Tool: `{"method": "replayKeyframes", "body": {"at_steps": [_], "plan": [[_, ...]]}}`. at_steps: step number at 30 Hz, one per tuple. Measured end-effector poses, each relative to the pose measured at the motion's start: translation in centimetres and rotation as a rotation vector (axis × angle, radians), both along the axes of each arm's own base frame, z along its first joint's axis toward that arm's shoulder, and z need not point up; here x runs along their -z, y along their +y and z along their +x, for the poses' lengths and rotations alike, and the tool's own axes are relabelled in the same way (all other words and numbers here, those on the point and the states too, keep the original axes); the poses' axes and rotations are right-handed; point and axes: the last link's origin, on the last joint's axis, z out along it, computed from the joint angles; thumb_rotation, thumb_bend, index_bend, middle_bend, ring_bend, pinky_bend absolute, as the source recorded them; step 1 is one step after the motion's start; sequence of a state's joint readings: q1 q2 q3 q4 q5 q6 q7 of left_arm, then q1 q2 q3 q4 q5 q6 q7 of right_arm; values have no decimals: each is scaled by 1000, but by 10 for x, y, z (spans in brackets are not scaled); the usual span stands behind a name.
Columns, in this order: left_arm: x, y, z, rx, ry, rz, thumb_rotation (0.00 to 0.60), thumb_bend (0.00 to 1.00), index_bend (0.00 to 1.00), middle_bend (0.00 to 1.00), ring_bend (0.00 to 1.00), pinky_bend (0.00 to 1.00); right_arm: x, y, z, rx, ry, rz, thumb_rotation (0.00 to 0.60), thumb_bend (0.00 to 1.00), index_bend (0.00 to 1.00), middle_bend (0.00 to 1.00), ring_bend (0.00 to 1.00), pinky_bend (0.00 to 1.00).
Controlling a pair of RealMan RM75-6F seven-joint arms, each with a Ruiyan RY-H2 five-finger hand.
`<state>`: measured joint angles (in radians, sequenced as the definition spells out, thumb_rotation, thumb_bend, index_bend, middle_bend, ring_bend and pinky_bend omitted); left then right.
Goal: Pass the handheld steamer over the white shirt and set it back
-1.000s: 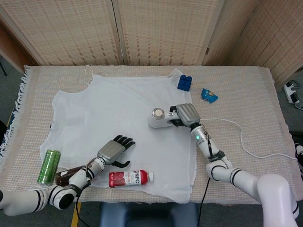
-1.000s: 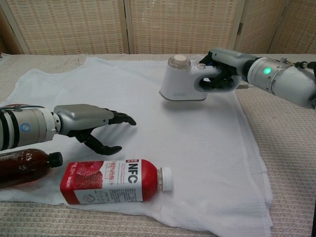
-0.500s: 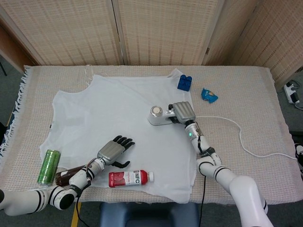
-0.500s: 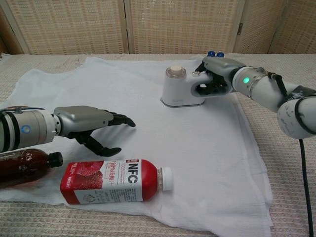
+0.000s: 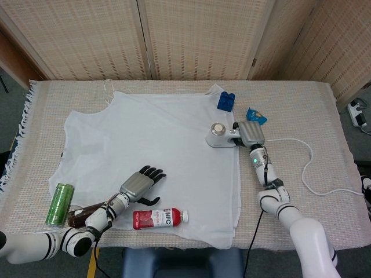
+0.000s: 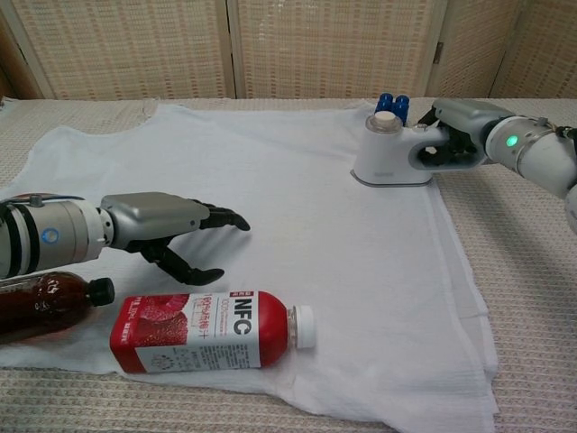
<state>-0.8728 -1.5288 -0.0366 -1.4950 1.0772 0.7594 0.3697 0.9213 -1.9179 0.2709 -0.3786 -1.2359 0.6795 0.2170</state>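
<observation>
Bright, even indoor light fills both views, casting only soft shadows beneath the white fabric shirt [image 5: 151, 150]. Focus is sharp throughout; a faint sheen marks the red plastic juice bottle [image 6: 209, 331] in the chest view's lower left.

The handheld steamer [image 5: 221, 135] stands on the shirt's [image 5: 151, 150] right edge, the toy brick [image 5: 226, 101] behind it. The juice bottle [image 5: 159, 218] lies on the shirt's front edge, right of the tea bottle [image 6: 45, 305].

White handheld steamer [image 5: 221, 135] upright on the right edge of the spread white shirt [image 5: 145, 156], handle gripped.
</observation>
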Motion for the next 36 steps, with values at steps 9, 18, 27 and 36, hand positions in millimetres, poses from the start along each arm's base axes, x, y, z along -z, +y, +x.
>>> {"method": "replayKeyframes", "body": {"at_steps": [9, 18, 27, 36], "plan": [[-3, 0, 3, 5, -12, 17, 269, 428, 112, 76, 0, 0, -17, 6, 9, -72, -112, -24, 600, 483, 853, 872, 821, 883], [-4, 2, 1, -2, -5, 32, 271, 428, 115, 76, 0, 0, 6, 36, 32, -168, -186, 90, 600, 483, 853, 872, 821, 883], [-1, 2, -1, -26, 9, 25, 274, 433, 115, 76, 0, 0, 28, 54, 47, -250, -125, 179, 600, 482, 853, 872, 821, 883], [2, 2, -1, -32, 12, 22, 265, 435, 115, 76, 0, 0, 36, 75, 50, -319, -86, 233, 600, 483, 854, 872, 821, 883]]}}
